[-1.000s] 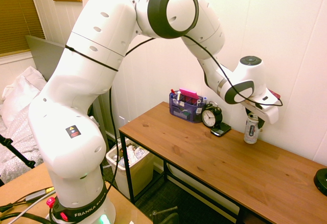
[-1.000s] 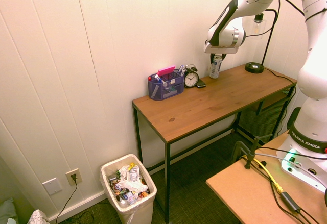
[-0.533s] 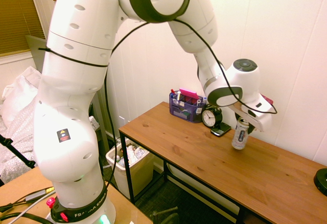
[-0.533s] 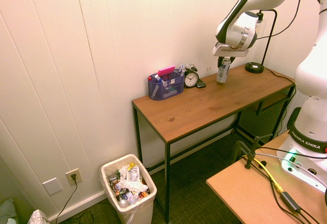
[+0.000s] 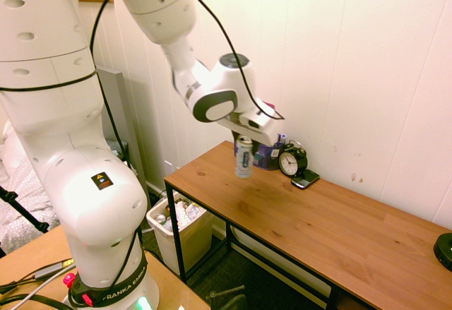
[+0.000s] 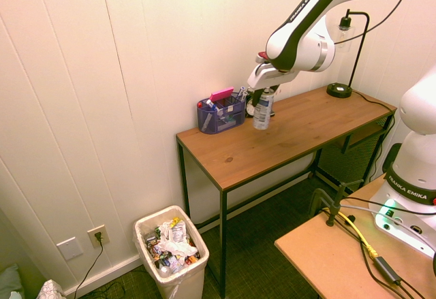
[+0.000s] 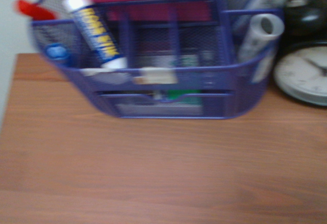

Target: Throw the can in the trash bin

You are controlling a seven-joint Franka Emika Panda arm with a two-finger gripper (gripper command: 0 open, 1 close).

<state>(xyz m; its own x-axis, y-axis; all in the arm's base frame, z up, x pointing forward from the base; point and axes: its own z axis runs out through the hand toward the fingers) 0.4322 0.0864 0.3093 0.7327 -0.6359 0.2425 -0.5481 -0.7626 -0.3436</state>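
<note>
Above desk (image 5: 296, 218), fingers (image 5: 240, 139) gripping can (image 5: 244, 158)

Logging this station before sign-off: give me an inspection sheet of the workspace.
Surface: wooden table, bare across the middle and front.
Job's things: can held upright above the table; trash bin on the floor off the table's end, full of rubbish.
Clutter: blue organiser, alarm clock and a dark phone along the wall; lamp base at the far end.
Gripper: gripper shut on the can's top.
Cables: lamp's black cord across the table's far end.
Surroundings: white panelled wall, wall outlet.
</note>
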